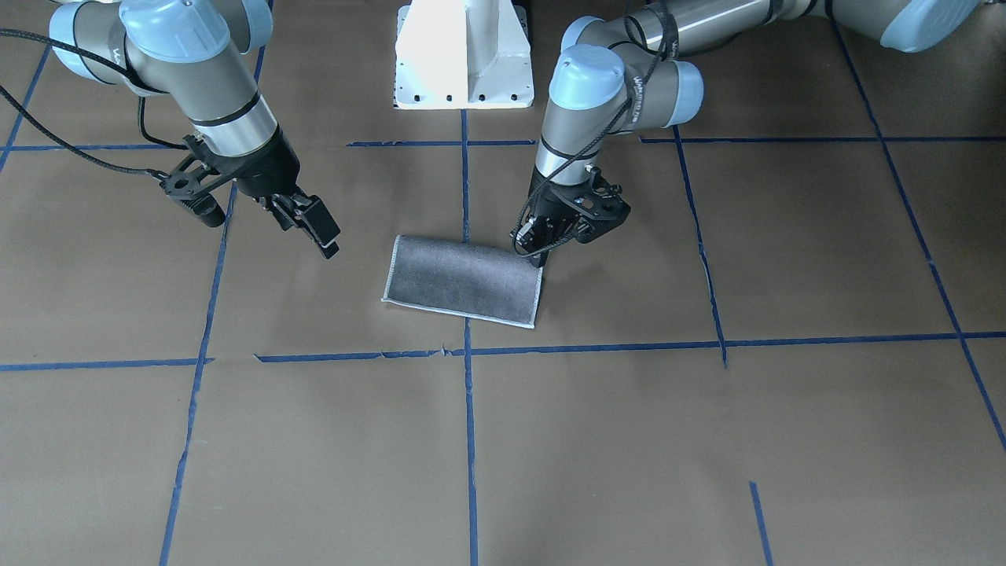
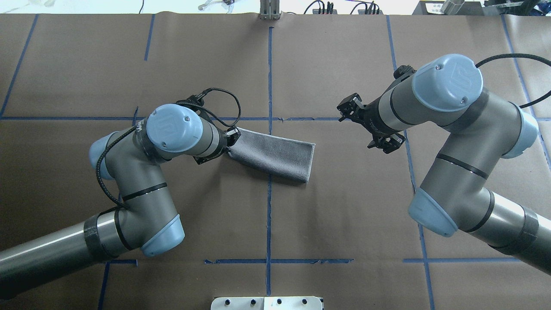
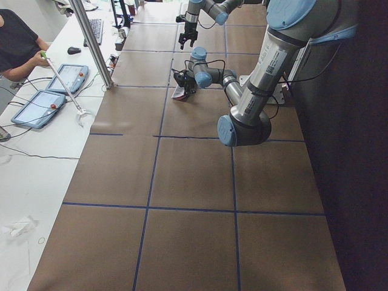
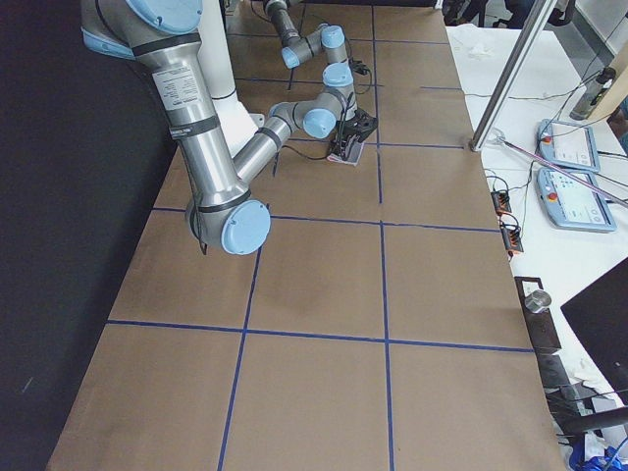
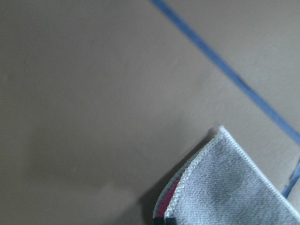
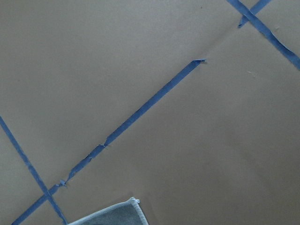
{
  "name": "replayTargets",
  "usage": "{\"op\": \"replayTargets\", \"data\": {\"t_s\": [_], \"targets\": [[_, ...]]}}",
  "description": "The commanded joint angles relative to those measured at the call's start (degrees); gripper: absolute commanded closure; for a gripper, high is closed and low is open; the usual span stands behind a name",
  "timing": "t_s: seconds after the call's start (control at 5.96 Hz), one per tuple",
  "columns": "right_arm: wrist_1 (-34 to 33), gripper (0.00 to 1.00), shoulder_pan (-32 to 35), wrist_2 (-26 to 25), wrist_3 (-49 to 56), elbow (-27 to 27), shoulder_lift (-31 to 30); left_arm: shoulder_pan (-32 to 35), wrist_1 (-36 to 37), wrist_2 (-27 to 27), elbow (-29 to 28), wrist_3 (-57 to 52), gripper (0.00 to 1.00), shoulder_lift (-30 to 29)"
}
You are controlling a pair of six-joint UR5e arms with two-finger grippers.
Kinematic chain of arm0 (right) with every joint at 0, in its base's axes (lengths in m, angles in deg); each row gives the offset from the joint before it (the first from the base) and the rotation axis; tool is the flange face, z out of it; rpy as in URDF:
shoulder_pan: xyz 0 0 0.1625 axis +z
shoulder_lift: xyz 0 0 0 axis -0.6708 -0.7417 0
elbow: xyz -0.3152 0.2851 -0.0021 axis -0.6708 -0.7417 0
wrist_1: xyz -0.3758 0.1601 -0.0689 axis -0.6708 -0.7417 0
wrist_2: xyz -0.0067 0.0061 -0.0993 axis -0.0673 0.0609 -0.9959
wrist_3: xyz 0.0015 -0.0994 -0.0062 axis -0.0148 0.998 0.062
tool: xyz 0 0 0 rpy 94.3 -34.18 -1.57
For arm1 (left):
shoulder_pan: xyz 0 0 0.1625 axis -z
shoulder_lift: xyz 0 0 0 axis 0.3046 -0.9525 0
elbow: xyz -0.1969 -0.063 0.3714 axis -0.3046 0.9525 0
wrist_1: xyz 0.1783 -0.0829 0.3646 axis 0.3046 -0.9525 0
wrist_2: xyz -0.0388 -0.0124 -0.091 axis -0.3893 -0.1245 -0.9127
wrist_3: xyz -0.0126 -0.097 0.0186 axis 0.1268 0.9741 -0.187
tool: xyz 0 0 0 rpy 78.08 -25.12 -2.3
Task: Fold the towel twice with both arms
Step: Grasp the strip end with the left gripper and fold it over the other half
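The towel (image 1: 464,281) is judged soft, light and limp: grip stacked corners on a short edge. The left claw (image 1: 541,253) pinches one corner; the right claw (image 1: 312,224), upper left, hangs spread.

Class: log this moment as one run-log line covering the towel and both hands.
towel: folded once, grey up | left hand: pinching towel's end | right hand: open, off towel | second fold: not done

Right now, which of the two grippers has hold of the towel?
The left gripper, pinching the towel at one end; the right gripper hangs open, clear of it.
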Motion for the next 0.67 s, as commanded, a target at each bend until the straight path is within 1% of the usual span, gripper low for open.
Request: {"op": "replayTargets", "data": {"t_s": [0.0,0.17,0.34,0.5], "targets": [[0.0,0.01,0.09,0.15,0.0,-0.04,0.03,1.41,-0.42,-0.98,1.57,-2.15,0.98,-0.73],[0.0,0.01,0.09,0.24,0.0,-0.04,0.03,0.01,-0.59,-0.8,1.66,-2.15,0.96,-3.0],[0.0,0.01,0.27,0.24,0.0,-0.04,-0.06,-6.96,-1.03,6.6,1.05,-2.41,0.96,-3.98],[0.0,0.01,0.35,0.32,0.0,0.05,-0.06,-9.55,-1.12,11.37,0.7,-5.02,0.96,-4.69]]}}
